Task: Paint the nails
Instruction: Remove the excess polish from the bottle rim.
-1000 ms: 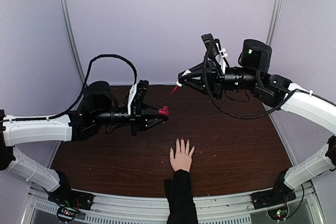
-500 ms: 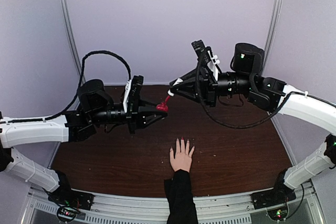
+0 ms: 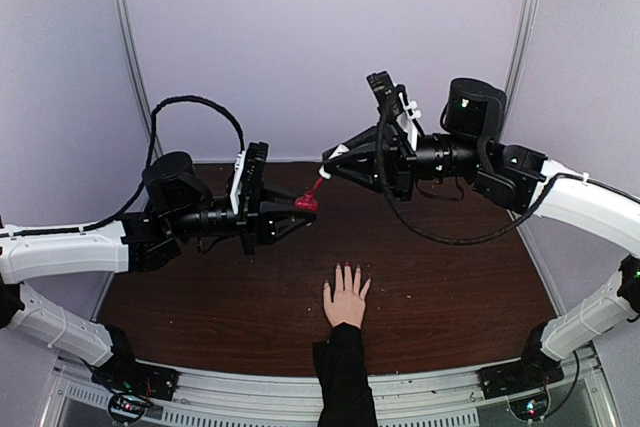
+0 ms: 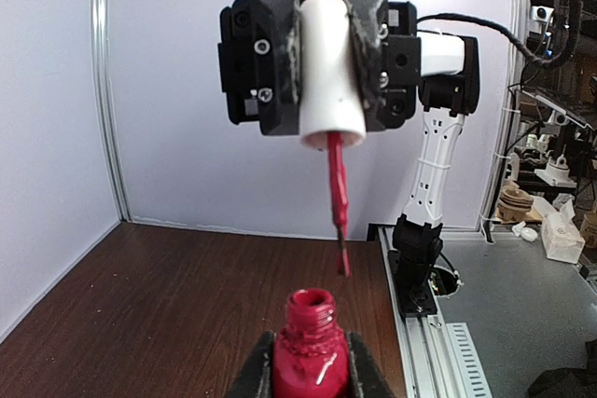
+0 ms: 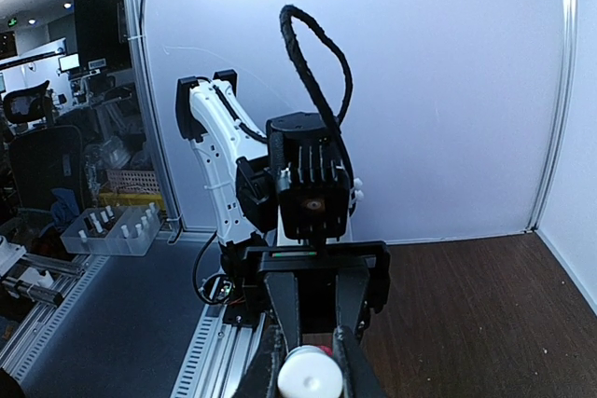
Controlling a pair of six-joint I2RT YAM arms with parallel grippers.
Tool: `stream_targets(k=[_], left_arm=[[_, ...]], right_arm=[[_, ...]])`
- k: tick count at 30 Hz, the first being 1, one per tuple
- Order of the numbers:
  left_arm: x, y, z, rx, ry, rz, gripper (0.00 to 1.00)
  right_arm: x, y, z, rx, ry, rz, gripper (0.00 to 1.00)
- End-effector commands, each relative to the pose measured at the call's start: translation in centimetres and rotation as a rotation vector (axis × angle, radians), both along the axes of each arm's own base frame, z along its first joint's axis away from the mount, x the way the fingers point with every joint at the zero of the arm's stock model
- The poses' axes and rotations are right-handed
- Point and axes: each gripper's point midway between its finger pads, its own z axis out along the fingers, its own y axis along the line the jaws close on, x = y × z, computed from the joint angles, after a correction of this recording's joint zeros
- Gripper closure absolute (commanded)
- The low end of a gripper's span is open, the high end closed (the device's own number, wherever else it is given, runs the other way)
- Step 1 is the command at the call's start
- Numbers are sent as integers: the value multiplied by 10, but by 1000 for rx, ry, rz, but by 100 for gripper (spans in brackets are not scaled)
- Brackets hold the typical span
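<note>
Behind the dark brown wooden tabletop (image 3: pixel 450 287) rise pale lavender wall panels (image 3: pixel 320 37); silver metal posts (image 3: pixel 127 47) flank it.

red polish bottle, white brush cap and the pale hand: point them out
small red glass polish bottle (image 4: pixel 305 367), left wrist view, body below open neck
white cylindrical brush cap (image 4: pixel 330 62), left wrist view, middle of its side
pale hand in black sleeve (image 3: pixel 346 304), top view, back of hand

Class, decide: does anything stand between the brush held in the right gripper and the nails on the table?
Only the open red bottle, held in the left gripper, which sits directly beneath the tip of the brush. Past it, nothing visible lies on the table before the nails.
</note>
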Motion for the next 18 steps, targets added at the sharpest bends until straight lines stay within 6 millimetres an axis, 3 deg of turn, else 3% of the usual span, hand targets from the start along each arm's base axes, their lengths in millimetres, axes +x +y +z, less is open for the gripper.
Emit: stream_targets(k=[1, 18], left_arm=[[-3, 3, 13, -47, -26, -5, 100], [-10, 7, 24, -74, -37, -13, 100]], right_arm=[[-5, -1, 27, 59, -62, 7, 100], [2, 7, 4, 5, -63, -8, 100]])
